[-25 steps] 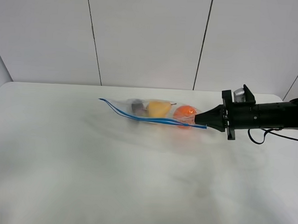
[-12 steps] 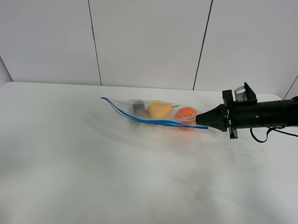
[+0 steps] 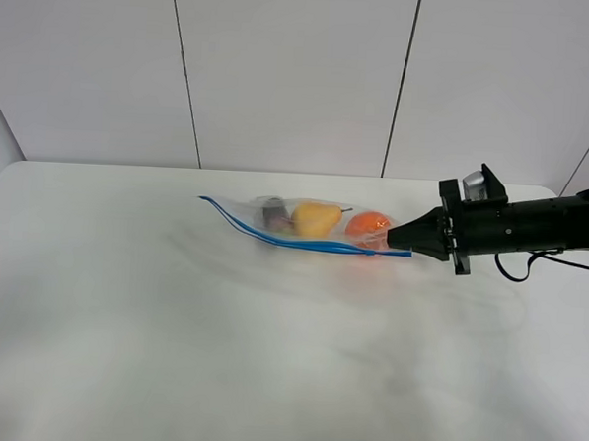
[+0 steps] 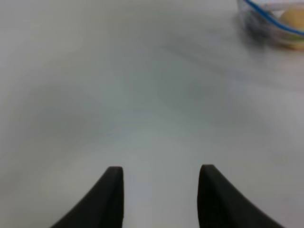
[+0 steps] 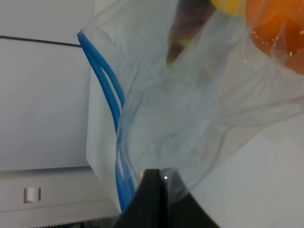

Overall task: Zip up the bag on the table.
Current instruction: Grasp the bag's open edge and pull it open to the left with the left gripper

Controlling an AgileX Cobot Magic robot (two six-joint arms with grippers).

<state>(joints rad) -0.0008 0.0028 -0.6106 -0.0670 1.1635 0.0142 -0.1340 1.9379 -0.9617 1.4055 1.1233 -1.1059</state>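
The clear bag lies on the white table toward the back, with a blue zipper strip along its near edge. An orange, a yellow pear and a dark eggplant show through. My right gripper is shut on the bag's right zipper corner; the right wrist view shows the strip and crinkled plastic up close. My left gripper is open and empty over bare table, with the bag's corner far off. The left arm does not show in the high view.
A black cable trails from the right arm near the table's right edge. A white panelled wall stands behind the table.
The bag has shifted slightly right and its zipper edge bows slightly more toward the front, with the right gripper still on its corner. The left gripper's earlier state is not shown.
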